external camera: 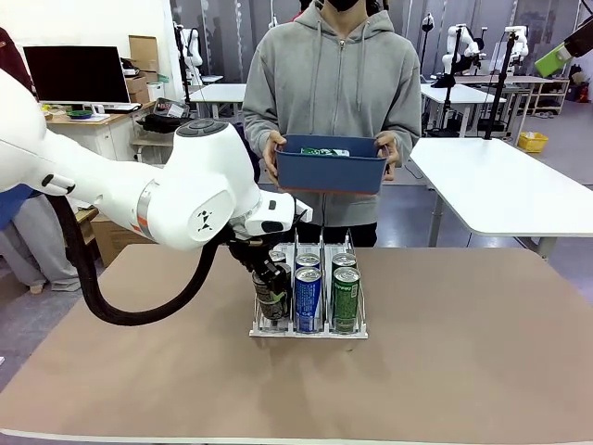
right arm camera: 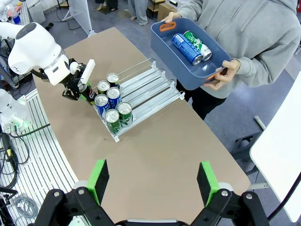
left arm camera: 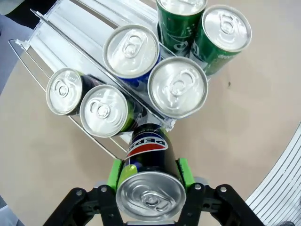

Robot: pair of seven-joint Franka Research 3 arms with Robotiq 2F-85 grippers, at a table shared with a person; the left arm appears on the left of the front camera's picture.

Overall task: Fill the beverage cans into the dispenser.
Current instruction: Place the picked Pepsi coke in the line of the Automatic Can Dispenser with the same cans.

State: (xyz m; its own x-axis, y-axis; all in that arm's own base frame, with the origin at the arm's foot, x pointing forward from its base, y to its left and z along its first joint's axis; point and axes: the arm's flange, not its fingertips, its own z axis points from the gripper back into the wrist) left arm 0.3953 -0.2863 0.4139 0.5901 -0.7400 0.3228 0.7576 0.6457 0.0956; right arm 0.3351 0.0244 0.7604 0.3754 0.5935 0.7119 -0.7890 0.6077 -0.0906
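Brown matte tabletop (external camera: 463, 371); blue rectangular plastic tub (external camera: 331, 173), far side; grey zip-front hooded sweatshirt (external camera: 334, 83) behind it; white table (external camera: 519, 185) right rear; black flat monitor (external camera: 76, 74) left rear

White left arm (external camera: 199, 185) (black cable (external camera: 93, 283) looped), black end effector (left arm camera: 151, 172), green pads (left arm camera: 114, 173).

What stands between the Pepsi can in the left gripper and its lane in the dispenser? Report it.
Nothing visible does. The left gripper is shut on the Pepsi can, at the front end of the dispenser's left lane. Two cans stand further back in that lane, behind it rather than in its way.
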